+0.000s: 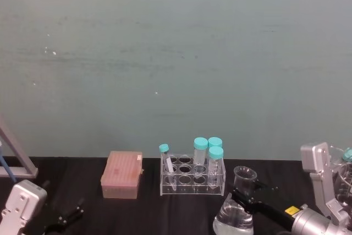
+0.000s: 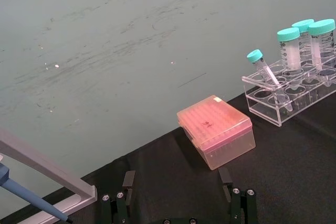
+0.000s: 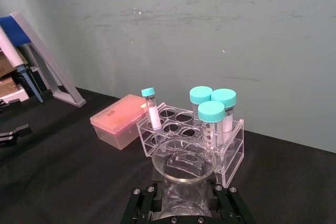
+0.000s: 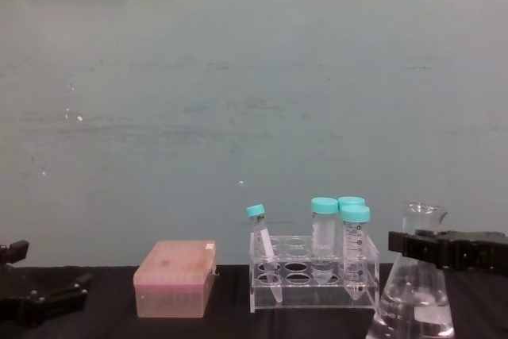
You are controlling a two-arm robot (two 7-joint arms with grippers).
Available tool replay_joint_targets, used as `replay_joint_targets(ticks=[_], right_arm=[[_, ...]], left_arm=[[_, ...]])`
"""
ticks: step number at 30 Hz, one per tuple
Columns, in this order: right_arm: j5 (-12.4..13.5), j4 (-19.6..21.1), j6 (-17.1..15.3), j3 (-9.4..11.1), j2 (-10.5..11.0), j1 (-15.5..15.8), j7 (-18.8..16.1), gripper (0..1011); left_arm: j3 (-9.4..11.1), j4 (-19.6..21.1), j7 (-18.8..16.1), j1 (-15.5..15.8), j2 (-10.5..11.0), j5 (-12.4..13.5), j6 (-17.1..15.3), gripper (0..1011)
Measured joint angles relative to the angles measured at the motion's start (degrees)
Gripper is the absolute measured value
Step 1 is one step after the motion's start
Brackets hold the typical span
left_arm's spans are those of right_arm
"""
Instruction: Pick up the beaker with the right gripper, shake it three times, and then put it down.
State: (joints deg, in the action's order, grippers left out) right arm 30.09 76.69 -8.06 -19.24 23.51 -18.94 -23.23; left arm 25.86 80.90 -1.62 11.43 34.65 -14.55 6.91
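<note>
The beaker (image 1: 237,213) is a clear conical flask with some clear liquid in its wide base, standing right of the tube rack near the table's front. My right gripper (image 1: 243,195) comes in from the right, and its black jaws are shut on the beaker's neck just under the flared rim. The chest view shows the jaws of the right gripper (image 4: 419,245) crossing the neck of the beaker (image 4: 413,295). In the right wrist view the beaker's rim (image 3: 184,160) sits between the jaws. Whether the base touches the table cannot be told. My left gripper (image 1: 65,217) rests open at the front left.
A clear rack (image 1: 192,177) with several teal-capped tubes stands mid-table, and a pink translucent box (image 1: 122,175) lies left of it. A pipette stand (image 1: 16,158) is at the far left. More glassware (image 1: 346,174) sits at the right edge behind my right arm.
</note>
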Motion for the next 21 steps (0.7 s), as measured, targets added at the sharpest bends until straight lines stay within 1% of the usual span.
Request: replay_joint_targets(ticks=[21], right_arm=[[-0.1, -0.5, -0.1, -0.2, -0.1, -0.3, 0.2, 453]], left_arm=[[0.0, 0.0, 0.0, 0.0, 0.0, 0.0, 0.0, 1000]])
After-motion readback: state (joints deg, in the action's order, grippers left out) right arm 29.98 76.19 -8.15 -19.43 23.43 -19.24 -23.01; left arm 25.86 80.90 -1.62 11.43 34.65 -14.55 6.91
